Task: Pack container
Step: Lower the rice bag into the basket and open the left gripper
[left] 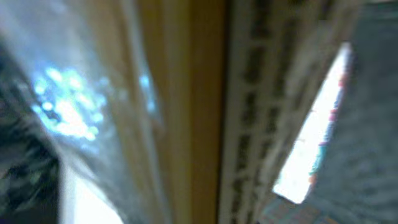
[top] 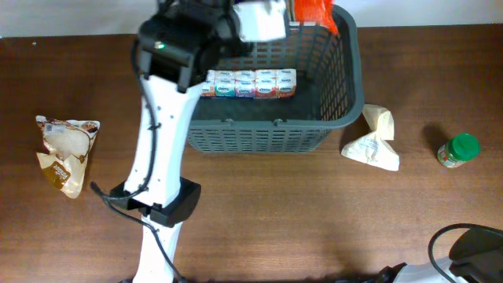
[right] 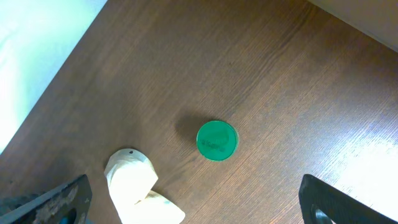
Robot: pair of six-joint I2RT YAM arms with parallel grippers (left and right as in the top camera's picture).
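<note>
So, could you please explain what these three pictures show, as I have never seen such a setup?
Two robot arms work at a table. One camera looks down from above; the others sit on each wrist. Seen from above, the white left arm reaches over the grey basket, the left tool shut, apparently on an orange packet; its own camera is too blurred to help. A row of small cartons lies inside. Outside lie a snack bag, a crumpled cream bag and a green-lidded jar. The right tool hangs open above that jar, empty.
</note>
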